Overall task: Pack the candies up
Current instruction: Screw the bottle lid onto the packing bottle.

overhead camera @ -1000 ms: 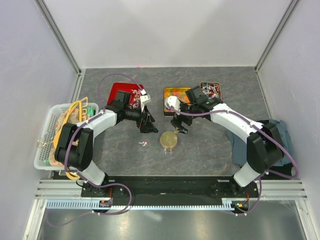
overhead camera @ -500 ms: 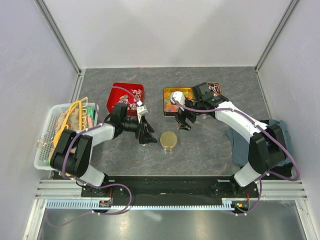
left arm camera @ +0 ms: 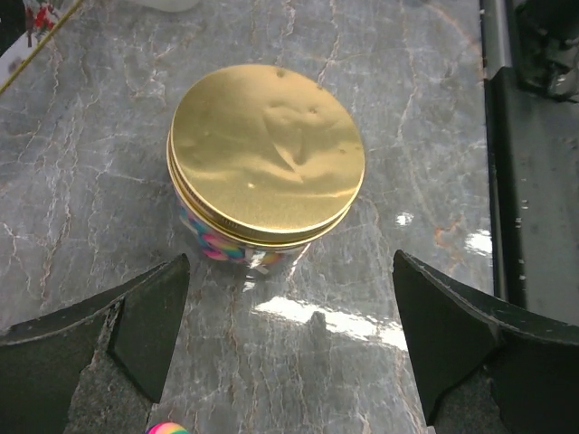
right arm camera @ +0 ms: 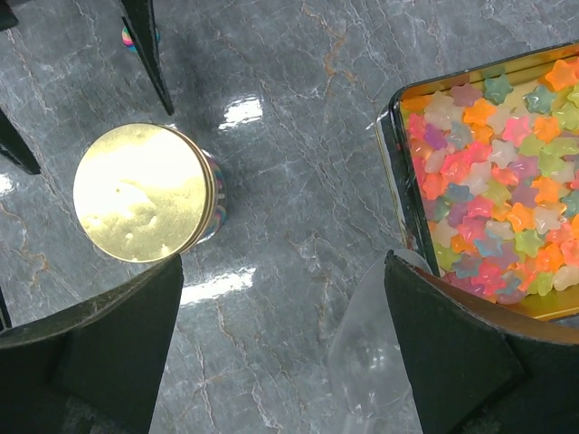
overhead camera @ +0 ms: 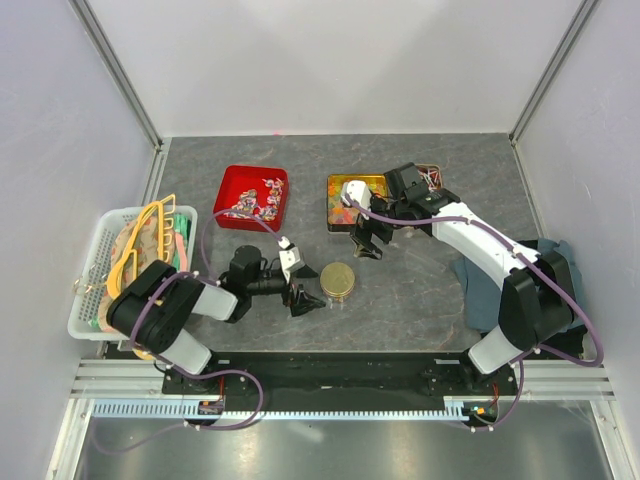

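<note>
White plastic basket (overhead camera: 88,262), one, at the far left edge of the table (overhead camera: 420,290), heaped with a yellow wire loop (overhead camera: 125,258) and other oddments too small to sort.

Next right, farther back: one red square tin (overhead camera: 224,196), open, holding a heap of the candies (overhead camera: 258,198) in twisted wrappers. They are too small and too piled to count.

Left arm (overhead camera: 165,305) is stretched out low toward the jar. Left gripper (overhead camera: 308,288) sits just left of the jar, jaws spread wide with nothing between them. In its wrist view the fingers (left arm camera: 149,316) stand either side of the jar, clear of it. One loose sweet (left arm camera: 167,428), rainbow-coloured, lies on the table at the bottom edge of that view.

One round jar (overhead camera: 337,281), gold lid, at table centre on the near side. The lid is dented. The side band is multicoloured, and no lettering on it can be read.

Right of centre, farther back: one gold rectangular tin (overhead camera: 331,205), open, full of star sweets (right arm camera: 493,172) in orange, pink, green, purple and white.

Right gripper (overhead camera: 365,245) hangs over the table at that tin's near edge, jaws fully apart, empty.

Behind its wrist: one brown tray (overhead camera: 439,180), mostly hidden by the arm, with more twist-wrapped candies.

One grey-blue cloth (overhead camera: 474,295), bunched at the right edge under the right arm's elbow.

Writing anywhere in the scene is too small to make out.
</note>
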